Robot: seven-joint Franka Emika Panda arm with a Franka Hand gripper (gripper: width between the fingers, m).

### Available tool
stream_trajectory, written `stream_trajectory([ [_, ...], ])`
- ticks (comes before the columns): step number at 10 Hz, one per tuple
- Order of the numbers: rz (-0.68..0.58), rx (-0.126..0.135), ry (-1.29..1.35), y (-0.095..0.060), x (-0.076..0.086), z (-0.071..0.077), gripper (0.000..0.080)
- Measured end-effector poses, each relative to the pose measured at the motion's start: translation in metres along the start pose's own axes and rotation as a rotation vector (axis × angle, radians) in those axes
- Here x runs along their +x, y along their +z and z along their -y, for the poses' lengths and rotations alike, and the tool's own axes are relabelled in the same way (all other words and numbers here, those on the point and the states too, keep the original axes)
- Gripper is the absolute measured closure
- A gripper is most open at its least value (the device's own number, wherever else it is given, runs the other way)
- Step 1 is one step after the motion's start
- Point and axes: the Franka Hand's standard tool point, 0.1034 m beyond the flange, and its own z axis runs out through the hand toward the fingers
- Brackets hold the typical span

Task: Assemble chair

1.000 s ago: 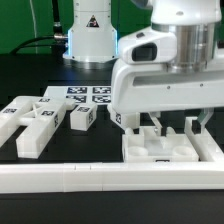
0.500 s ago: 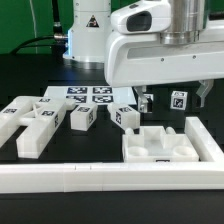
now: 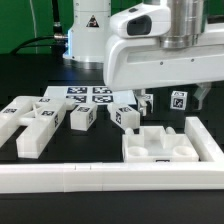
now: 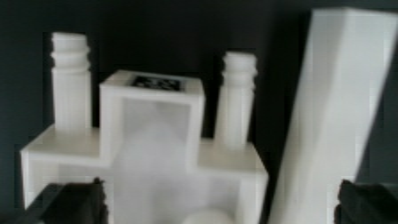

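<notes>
above the seat (image 3: 168, 158) the gripper (image 3: 175, 99) hangs wide open, seemingly empty.

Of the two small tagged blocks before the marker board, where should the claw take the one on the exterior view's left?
Probably across the two flat side faces of the left block, coming straight down: it lies flat, with a gap to each neighbour and nothing over it.

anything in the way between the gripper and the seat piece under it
Nothing visible: the open gripper hangs above the seat piece with a clear gap. The tagged block seems to sit farther back, behind it.
</notes>
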Motion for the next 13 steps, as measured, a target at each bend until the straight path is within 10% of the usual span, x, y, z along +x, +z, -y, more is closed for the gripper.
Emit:
stream_trajectory([
  [4, 0.026, -0.001, -0.081, 0.011, -0.045, -0.029, 0.0150],
  [8, 0.043, 0.003, -0.094, 0.011, -0.044, -0.026, 0.0150],
  [13, 0.379, -0.049, -0.193, 0.011, -0.067, -0.026, 0.0150],
])
